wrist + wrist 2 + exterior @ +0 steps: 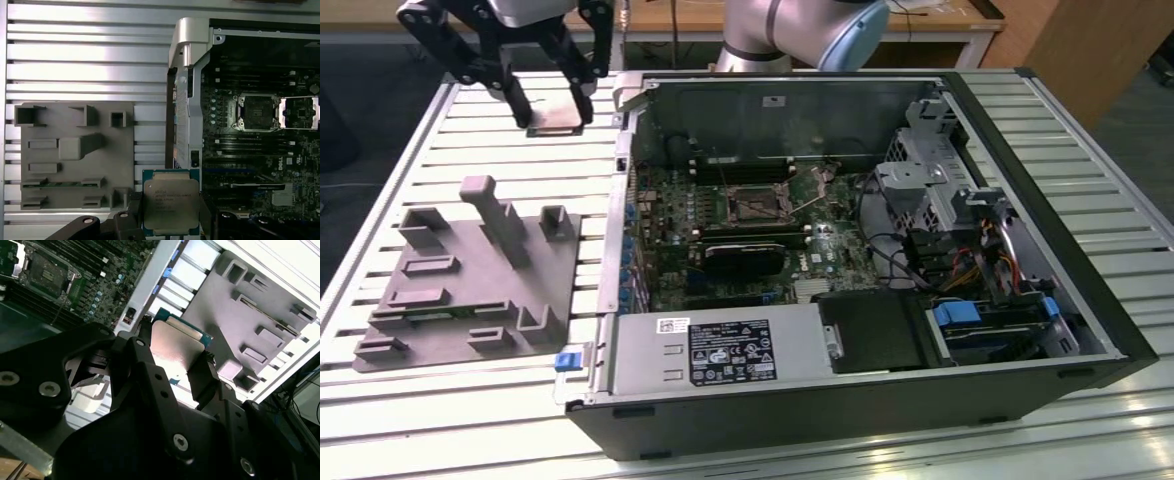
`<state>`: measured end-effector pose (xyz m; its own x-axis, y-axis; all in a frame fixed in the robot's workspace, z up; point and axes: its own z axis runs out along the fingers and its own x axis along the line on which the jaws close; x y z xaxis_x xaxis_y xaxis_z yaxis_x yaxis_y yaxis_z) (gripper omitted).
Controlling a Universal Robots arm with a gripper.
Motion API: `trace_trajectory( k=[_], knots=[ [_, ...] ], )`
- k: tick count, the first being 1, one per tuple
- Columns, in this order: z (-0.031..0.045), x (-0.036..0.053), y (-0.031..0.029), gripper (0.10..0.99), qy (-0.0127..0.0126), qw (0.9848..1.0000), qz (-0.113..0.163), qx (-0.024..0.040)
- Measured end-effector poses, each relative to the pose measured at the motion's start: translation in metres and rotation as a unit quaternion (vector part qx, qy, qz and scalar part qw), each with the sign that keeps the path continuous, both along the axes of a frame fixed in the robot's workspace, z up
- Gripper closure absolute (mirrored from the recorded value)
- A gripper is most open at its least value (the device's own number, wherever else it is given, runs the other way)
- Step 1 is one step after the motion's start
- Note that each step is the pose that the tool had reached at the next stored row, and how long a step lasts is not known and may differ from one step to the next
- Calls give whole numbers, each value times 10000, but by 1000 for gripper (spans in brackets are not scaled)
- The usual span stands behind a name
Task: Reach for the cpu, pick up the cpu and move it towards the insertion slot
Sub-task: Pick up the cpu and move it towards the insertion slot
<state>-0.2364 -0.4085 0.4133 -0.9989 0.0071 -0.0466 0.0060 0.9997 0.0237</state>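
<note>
My gripper point(558, 120) is shut on the cpu point(559, 128), a flat square chip with a silver-grey top, and holds it in the air above the slatted table at the exterior view's upper left, just outside the open computer case. In both wrist views the cpu point(170, 207) point(176, 346) sits between the two black fingers point(145, 360). The insertion slot point(754, 203), a square socket with a shiny metal frame, lies on the motherboard inside the case, to the exterior view's right of the gripper. It also shows in both wrist views point(257, 112) point(47, 272).
A grey plastic tray with upright posts point(467, 285) lies on the slatted table point(440, 420) toward the exterior view's left of the case. The case wall point(624, 200) stands between gripper and motherboard. Drive cages and cables point(961, 230) crowd the case's right side.
</note>
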Motion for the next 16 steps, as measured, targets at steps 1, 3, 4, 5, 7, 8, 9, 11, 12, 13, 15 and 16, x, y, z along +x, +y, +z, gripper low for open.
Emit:
trace_trajectory(
  k=[1, 3, 4, 5, 7, 8, 9, 11, 12, 13, 15, 16],
  knots=[
    [0, 34, 0, 549, 0, 10000, 0, 0],
    [0, 105, 0, 549, 0, 10000, 1, 0],
    [0, 140, 0, 549, 0, 10000, 0, 0],
    [1, 173, 0, 549, 1, 10000, 0, 0],
    [0, 241, 0, 549, 1, 10000, 1, 0],
    [0, 275, 0, 549, 1, 10000, 1, 0],
    [0, 308, 0, 549, 1, 10000, 1, 0],
    [0, 379, 0, 549, 1, 10000, 0, 0],
    [0, 413, 0, 549, 2, 10000, 0, 0],
    [0, 447, 0, 549, 2, 10000, 0, 0],
    [0, 516, 0, 549, 2, 10000, 1, 0],
    [0, 552, 0, 549, 2, 10000, 0, 0]
  ],
)
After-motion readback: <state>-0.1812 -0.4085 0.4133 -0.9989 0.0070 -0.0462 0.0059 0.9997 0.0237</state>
